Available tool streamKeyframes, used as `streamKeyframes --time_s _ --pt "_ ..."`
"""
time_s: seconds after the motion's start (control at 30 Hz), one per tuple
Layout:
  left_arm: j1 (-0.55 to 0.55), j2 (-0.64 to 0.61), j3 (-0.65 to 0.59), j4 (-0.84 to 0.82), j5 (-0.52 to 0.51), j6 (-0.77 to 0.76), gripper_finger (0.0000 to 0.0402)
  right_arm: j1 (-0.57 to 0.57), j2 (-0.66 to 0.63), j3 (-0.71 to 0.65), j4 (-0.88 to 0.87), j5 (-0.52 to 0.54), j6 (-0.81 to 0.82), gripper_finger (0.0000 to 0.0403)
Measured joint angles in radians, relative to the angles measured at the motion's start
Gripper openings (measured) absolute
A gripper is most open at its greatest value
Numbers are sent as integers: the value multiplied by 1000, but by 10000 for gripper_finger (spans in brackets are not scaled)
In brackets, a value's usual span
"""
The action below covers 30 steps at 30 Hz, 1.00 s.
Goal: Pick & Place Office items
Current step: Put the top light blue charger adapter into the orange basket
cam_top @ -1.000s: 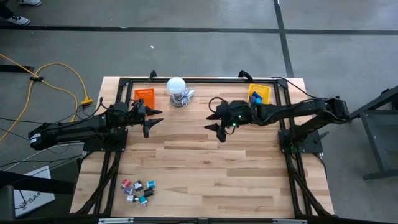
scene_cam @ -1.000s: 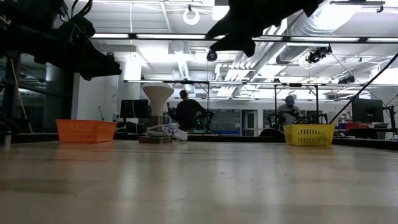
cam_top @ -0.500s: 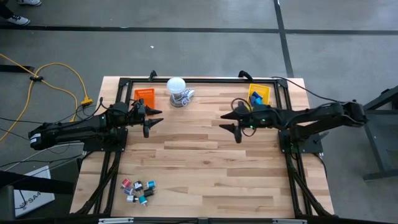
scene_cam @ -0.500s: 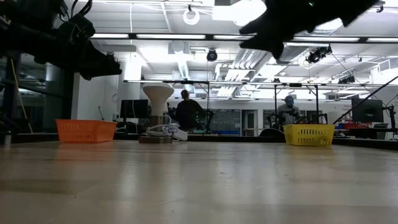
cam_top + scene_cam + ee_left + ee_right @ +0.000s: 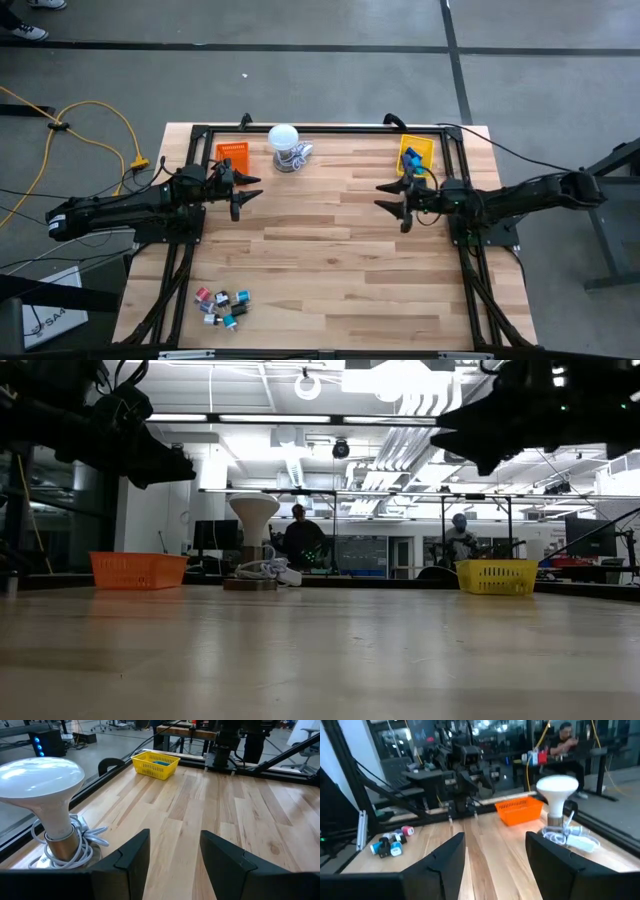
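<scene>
The office items [image 5: 222, 305] are a small heap of blue, teal, red, black and white bits lying on the table near its near left corner; the right wrist view shows them [image 5: 392, 842] too. Several blue and teal pieces lie in the yellow tray [image 5: 416, 152]. My left gripper [image 5: 252, 188] hangs open above the table just near of the orange tray [image 5: 232, 153]. My right gripper [image 5: 381, 196] hangs open above the table, near of the yellow tray and far from the heap. Both grippers hold nothing.
A white round-topped bulb-like object [image 5: 285, 147] with a coiled cord stands at the far edge between the trays, close beside my left gripper [image 5: 175, 857]. A black frame runs along the table's edges. Bare wood lies between the grippers and the heap. People sit in the room beyond.
My right gripper has drawn back from the table's middle toward the right edge, staying open and raised above the wood. The left arm and the heap have kept still.
</scene>
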Motion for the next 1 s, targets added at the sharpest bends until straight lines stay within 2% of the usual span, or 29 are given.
streamKeyframes --time_s 0.53,0.77,1.0 --pt "0 0 0 0 0 0 167 0 -302 -178 -23 -37 -55 195" --pt "0 0 0 0 0 0 167 -10 -392 -178 -154 -38 -80 195" --pt "0 0 0 0 0 0 167 -73 -492 -178 -268 -108 -76 195"
